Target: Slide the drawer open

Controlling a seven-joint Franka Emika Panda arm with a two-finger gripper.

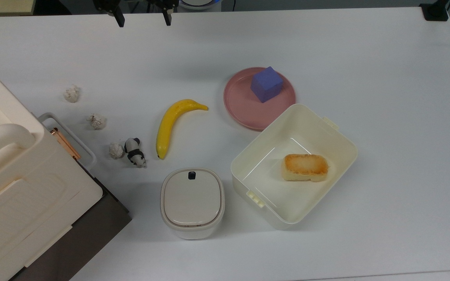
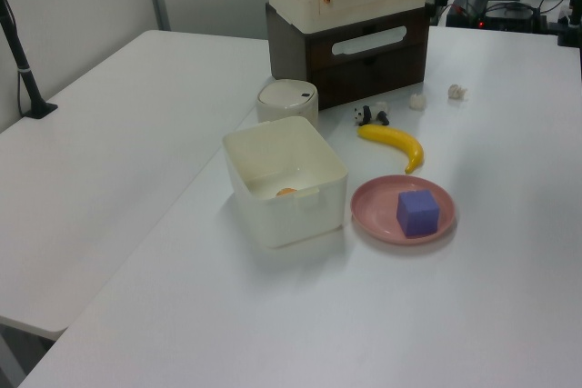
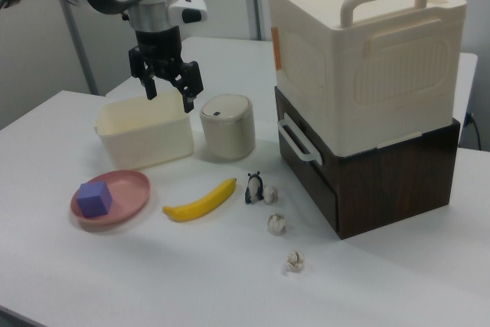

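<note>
The drawer (image 3: 305, 160) is the dark brown front under the cream box, pushed in flush with its cabinet. Its white loop handle (image 3: 295, 142) sticks out toward the table; the same handle (image 1: 68, 136) lies at the top view's left and the handle (image 2: 368, 41) faces the left view's front. My gripper (image 3: 169, 96) hangs open well above the table, over the cream tub in the right view, with nothing between its fingers. In the top view my gripper (image 1: 143, 18) is at the upper edge, far from the handle.
A cream box (image 3: 360, 51) with a thick handle sits on the cabinet. On the table are a banana (image 1: 172, 125), a panda figurine (image 1: 134, 152), three paper balls (image 1: 97, 121), a lidded bin (image 1: 192, 201), a pink plate (image 1: 240, 107) with a blue cube (image 1: 266, 84), and a cream tub (image 1: 338, 156) holding bread (image 1: 305, 167).
</note>
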